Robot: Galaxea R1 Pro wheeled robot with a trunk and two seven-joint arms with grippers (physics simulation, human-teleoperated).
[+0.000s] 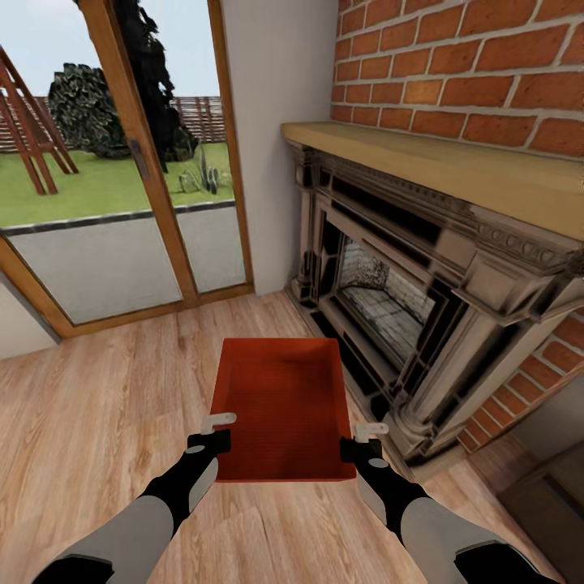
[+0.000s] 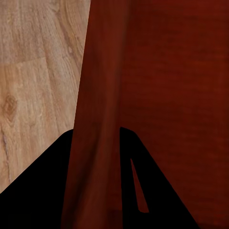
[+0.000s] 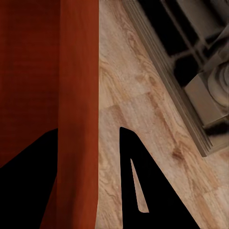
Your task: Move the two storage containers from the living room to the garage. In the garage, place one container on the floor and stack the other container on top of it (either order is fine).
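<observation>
One orange-red storage container lies open-topped over the living room's wood-plank floor, just left of the fireplace. My left gripper is at its near left corner and my right gripper at its near right corner. In the left wrist view the container's side wall fills the gap between the fingers of the left gripper, which is shut on it. In the right wrist view the wall stands between the fingers of the right gripper, with a strip of floor showing beside one finger.
A brick fireplace with a wooden mantel rises close on the right. Wood-framed glass doors onto a garden stand at the far left. Dark furniture sits at the near right corner.
</observation>
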